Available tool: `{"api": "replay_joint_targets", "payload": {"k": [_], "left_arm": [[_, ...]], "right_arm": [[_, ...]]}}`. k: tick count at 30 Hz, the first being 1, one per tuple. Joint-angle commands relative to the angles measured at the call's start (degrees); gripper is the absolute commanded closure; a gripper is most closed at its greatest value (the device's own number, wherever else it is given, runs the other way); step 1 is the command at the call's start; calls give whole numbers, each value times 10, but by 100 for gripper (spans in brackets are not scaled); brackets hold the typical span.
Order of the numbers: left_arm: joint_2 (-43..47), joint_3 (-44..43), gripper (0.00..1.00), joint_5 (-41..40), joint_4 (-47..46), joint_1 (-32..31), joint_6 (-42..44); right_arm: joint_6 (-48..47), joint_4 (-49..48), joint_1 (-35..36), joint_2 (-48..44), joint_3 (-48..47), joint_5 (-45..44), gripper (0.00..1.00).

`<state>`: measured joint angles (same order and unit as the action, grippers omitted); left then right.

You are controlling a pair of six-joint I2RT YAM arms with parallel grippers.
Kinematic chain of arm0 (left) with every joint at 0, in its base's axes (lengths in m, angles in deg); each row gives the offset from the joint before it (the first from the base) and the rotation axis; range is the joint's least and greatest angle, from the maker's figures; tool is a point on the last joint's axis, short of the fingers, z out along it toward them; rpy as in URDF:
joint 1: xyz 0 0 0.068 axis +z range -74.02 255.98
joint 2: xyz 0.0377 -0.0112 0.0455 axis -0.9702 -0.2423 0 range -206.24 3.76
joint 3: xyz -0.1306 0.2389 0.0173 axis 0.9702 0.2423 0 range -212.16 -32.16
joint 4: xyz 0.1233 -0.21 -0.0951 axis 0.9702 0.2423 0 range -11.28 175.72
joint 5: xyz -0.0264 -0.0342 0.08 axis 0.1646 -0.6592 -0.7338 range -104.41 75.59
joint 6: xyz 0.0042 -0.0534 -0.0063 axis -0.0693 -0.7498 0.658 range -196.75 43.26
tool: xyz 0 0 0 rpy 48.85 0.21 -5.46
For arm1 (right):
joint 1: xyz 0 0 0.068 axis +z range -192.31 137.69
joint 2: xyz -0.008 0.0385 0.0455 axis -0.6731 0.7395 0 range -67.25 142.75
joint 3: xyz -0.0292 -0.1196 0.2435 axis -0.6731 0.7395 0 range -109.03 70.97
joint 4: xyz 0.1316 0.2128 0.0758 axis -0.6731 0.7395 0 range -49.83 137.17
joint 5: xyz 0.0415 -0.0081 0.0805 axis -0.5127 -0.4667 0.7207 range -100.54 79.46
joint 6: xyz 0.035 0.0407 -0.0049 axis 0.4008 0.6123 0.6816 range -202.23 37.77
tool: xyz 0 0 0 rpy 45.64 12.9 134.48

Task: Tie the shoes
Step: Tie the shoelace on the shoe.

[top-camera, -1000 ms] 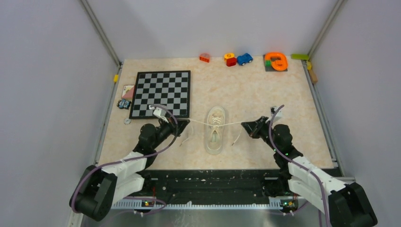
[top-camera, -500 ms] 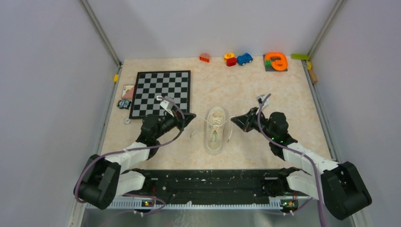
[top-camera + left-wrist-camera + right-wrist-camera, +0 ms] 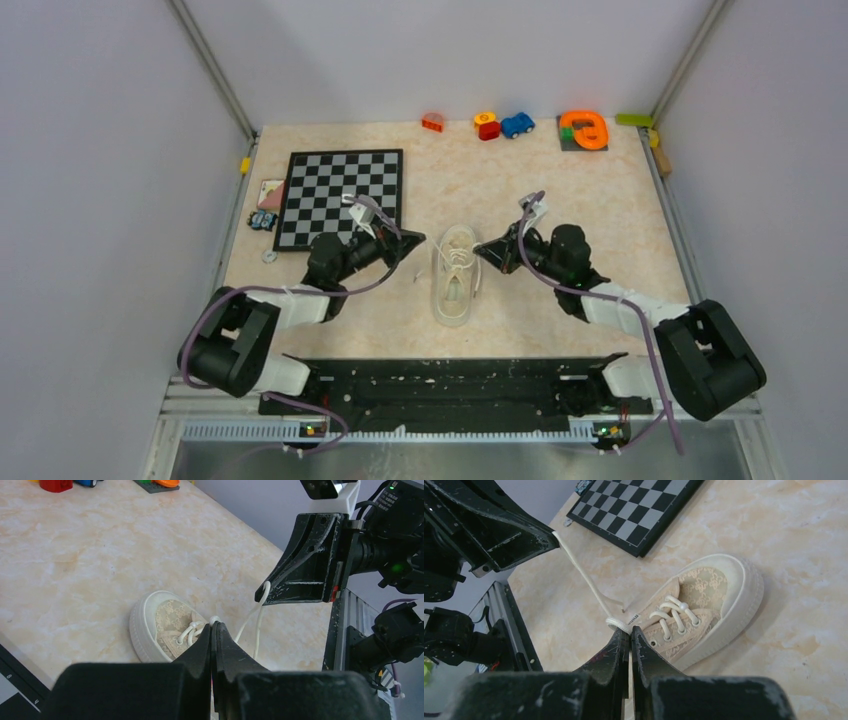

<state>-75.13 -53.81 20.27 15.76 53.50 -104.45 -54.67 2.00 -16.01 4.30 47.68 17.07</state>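
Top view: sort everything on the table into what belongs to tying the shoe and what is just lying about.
In the job:
sneaker
white laces
left claw, shut on a lace
right claw, shut on a lace

Lying about:
chessboard
blue toy car
orange block
red and yellow toy
orange toy on a grey base
card beside the chessboard

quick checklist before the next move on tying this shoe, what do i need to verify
1. Left gripper shut on a lace: ok.
2. Right gripper shut on the other lace: ok.
3. Sneaker sole-down on the table: ok.
4. Both laces taut: not ok, the other lace hangs loose in the left wrist view.
5. Knot closed at the eyelets: cannot tell.
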Motion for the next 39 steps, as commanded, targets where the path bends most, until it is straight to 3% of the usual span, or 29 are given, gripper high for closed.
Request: {"api": "replay_joint_targets", "payload": {"k": [1,7,22,39], "left_arm": [[-22,-33,100,27,-80,0,-16],[-56,-52,100,57,-134,0,-50],[-121,-102,100,145,-112,-13,-46],[-74,-189,99,114,218,-58,158]], "right_arm": [[-28,-67,12,15,-35,15,100],[-16,-92,12,35,-46,14,100],[20,-130,12,61,-46,24,98],[52,-118,12,72,-60,16,99]]}}
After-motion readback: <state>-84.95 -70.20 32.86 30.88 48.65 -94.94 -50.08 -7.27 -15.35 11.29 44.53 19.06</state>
